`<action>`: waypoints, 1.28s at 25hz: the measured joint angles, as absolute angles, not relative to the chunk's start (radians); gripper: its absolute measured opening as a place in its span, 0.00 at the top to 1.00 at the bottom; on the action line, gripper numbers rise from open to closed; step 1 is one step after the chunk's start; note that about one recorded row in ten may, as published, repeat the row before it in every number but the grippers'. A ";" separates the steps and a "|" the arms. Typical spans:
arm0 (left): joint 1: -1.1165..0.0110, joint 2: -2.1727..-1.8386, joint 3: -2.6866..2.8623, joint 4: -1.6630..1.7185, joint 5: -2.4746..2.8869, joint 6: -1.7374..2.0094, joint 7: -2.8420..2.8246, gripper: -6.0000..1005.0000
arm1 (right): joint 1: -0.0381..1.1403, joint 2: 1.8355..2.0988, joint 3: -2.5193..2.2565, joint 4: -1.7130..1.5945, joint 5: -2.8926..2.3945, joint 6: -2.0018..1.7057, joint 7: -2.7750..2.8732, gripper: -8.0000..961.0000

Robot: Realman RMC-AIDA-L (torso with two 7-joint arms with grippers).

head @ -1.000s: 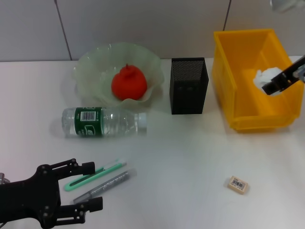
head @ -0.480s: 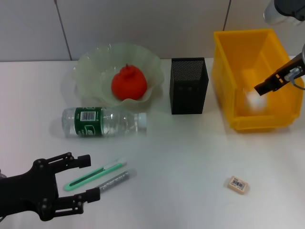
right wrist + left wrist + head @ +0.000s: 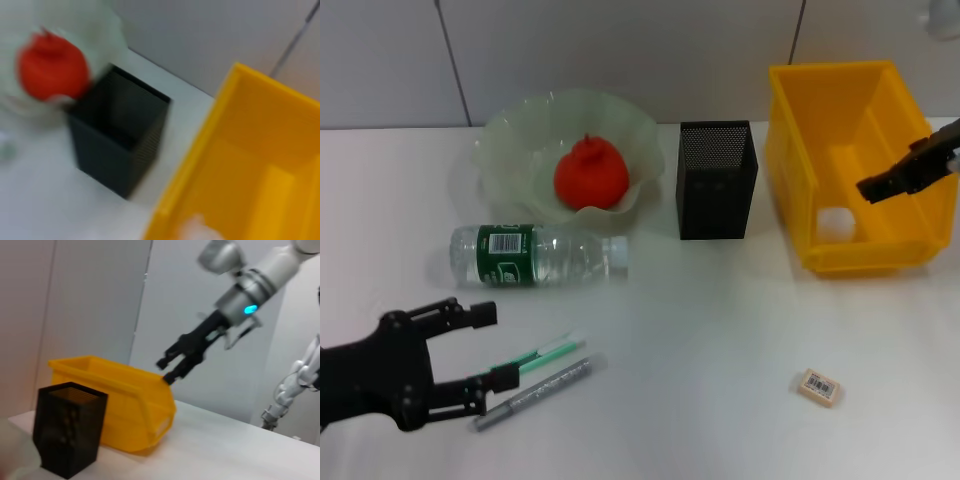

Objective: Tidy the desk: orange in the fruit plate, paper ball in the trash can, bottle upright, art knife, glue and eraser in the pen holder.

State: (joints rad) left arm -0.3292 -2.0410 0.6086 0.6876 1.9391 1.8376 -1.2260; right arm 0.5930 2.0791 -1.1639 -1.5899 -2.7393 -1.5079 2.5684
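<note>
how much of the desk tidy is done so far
Done: orange in the fruit plate, paper ball in the trash can. In hand: open left gripper at the art knife and glue. Left: bottle lying flat, eraser on the desk.

The yellow trash can [image 3: 260, 165] fills the nearest part of the right wrist view, a blurred white paper ball [image 3: 200, 229] lying inside it; the black mesh pen holder [image 3: 117, 137] stands just beside the can; beyond it, the orange [image 3: 52, 67] sits in the pale fruit plate [image 3: 107, 30]; no jaws show.
</note>
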 joint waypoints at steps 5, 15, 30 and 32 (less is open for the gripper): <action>-0.335 -2.035 0.604 0.688 1.938 1.837 -1.219 0.20 | 0.487 2.081 -1.109 -1.743 -2.541 -1.618 2.533 0.15; -0.356 -2.023 0.612 0.708 1.952 1.798 -1.229 0.20 | 0.397 2.084 -1.125 -1.676 -2.319 -1.628 2.380 0.15; -0.383 -2.025 0.618 0.754 1.999 1.737 -1.292 0.20 | 0.505 2.079 -1.241 -1.569 -2.347 -1.607 2.374 0.15; -0.385 -2.024 0.618 0.757 2.003 1.728 -1.294 0.20 | 0.514 2.079 -1.238 -1.558 -2.346 -1.607 2.369 0.15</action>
